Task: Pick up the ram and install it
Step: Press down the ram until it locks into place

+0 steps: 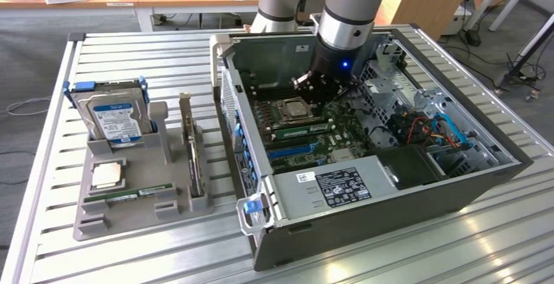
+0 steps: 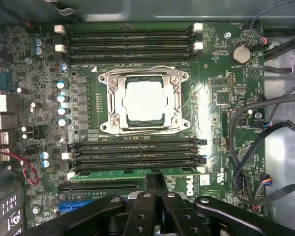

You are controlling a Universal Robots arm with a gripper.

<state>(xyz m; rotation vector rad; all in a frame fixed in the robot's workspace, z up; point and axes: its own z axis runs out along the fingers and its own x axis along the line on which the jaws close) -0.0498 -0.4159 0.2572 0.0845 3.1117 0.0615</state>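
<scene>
One ram point(image 2: 113, 173), a green stick with a white label, sits in the slot nearest the Dell logo, below the CPU socket point(image 2: 143, 100). In the exterior view it is the green strip point(image 1: 305, 130) beside the socket point(image 1: 294, 110). My gripper point(image 2: 155, 179) hangs over the middle of this stick with its black fingers pressed together and nothing between them. I cannot tell whether the tips touch the stick. In the exterior view the gripper point(image 1: 322, 96) is inside the open computer case point(image 1: 259, 232). A second, matching ram point(image 1: 130, 195) stands on its long edge in the grey holder point(image 1: 130, 218).
The holder at the exterior view's left also carries a blue-labelled hard drive point(image 1: 113, 118), a square silver CPU chip point(image 1: 106, 175) and an upright card point(image 1: 192, 151). Inside the case, the power supply point(image 1: 338, 183) and cables point(image 2: 246, 147) crowd the motherboard's edges.
</scene>
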